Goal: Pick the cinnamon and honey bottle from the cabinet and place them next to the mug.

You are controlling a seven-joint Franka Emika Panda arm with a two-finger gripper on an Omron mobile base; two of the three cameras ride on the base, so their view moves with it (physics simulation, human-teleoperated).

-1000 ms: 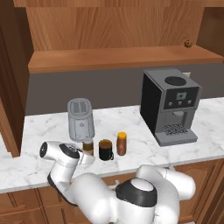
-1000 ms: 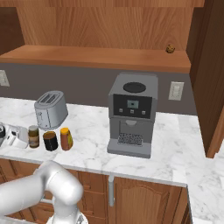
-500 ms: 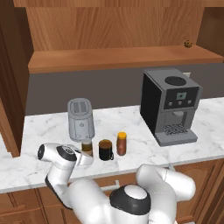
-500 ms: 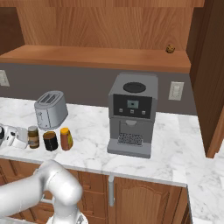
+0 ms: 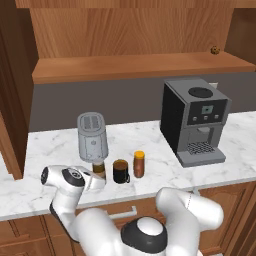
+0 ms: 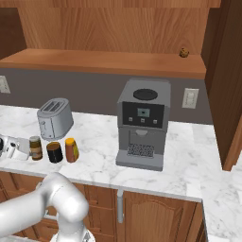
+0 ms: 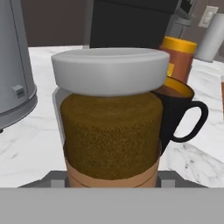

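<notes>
Hand view: jaws pinch the cinnamon [image 7: 109, 127], unchanged over the last second, standing on the worktop [image 5: 165, 175] just beside the mug [image 5: 120, 171]; honey [image 5: 139, 164] beyond. Release looks next.

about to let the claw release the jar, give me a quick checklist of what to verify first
1. Cinnamon jar upright on the counter: ok.
2. Cinnamon jar next to the mug: ok.
3. Honey bottle already beside the mug, upright: ok.
4. Claw shut on the jar: ok.
5. Toaster close behind the jar, room to back away: cannot tell.
</notes>
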